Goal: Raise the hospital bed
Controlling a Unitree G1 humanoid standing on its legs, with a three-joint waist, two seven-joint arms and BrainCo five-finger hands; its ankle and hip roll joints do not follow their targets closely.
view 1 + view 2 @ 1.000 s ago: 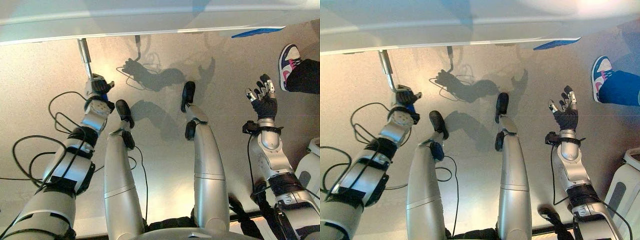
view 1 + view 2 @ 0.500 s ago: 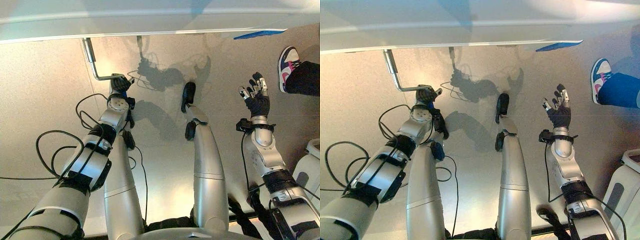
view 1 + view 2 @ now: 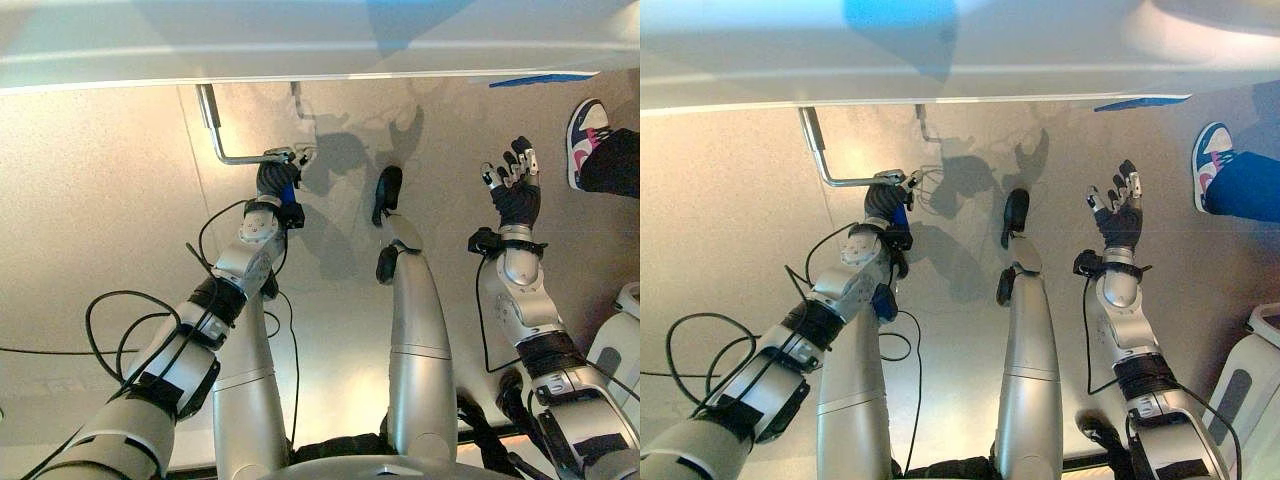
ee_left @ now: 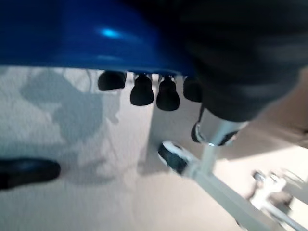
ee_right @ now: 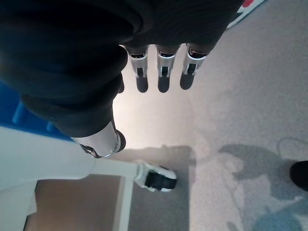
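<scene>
Crank: bent silver metal crank handle [image 3: 243, 158] under white hospital bed edge [image 3: 300, 60], 11 o'clock.
Left robot hand [image 3: 277, 178]: clenched round the crank handle grip.
Right robot hand [image 3: 512, 185]: released, fingers spread, 2 o'clock.
Advice: keep grip firm, turn in full smooth circles.

Person's sneaker [image 3: 585, 125] and dark trouser leg [image 3: 615, 160] on speckled floor [image 3: 90, 220].

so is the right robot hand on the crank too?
No, the right robot hand hangs open above the floor, apart from the crank handle.

Head stereo pair looking straight down at floor [image 3: 90, 200], wrist cameras close along fingers
</scene>
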